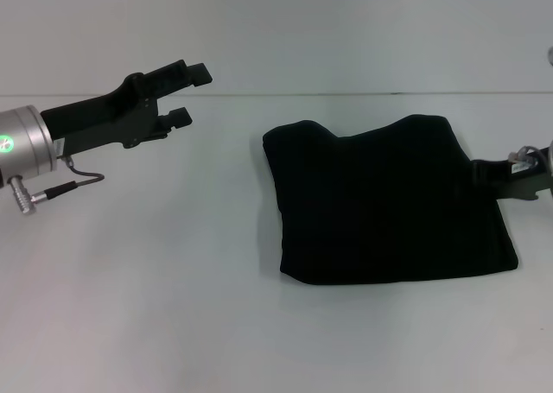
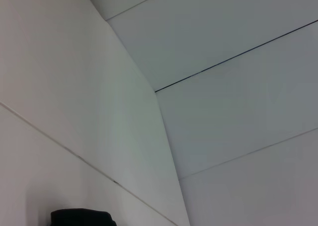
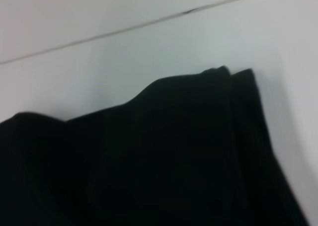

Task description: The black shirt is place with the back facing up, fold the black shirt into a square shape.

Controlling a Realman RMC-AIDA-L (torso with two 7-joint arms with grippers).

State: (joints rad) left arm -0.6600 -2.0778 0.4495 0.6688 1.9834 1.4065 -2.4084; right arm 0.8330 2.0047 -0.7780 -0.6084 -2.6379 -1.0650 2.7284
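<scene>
Both grippers are seen at opposite sides of the white table (image 1: 173, 281). At the left of the head view the left gripper (image 1: 188, 95) is held raised above bare tabletop, well apart from the cloth, with its two dark fingers (image 1: 194, 72) parted and nothing between them. Its wrist camera is aimed mostly at pale wall panels, and only a small dark patch is caught at the lower edge; what that patch is cannot be told. The arm is judged to be drawn back so that the folded bundle is left undisturbed and unobstructed.

At the right edge of the bundle the right gripper (image 1: 492, 175) is placed low, touching or just beside the cloth. Whether its fingers are apart, together or clamped on the fabric cannot be told, since they merge with the black cloth. From its wrist camera the cloth is seen very near, filling the lower part of the view, with a layered folded corner (image 3: 238, 79) standing up against the tabletop.

The black shirt (image 1: 389, 207) is laid right of centre on the table, already gathered into a compact, roughly four-sided block. Its far edge is wavy and dips in the middle, and its near edge is slightly slanted, so the square is judged unfinished. No lettering is shown on the upper face. The folding is judged to be nearly complete, with only tidying of the edge on the right gripper's side possibly remaining.
</scene>
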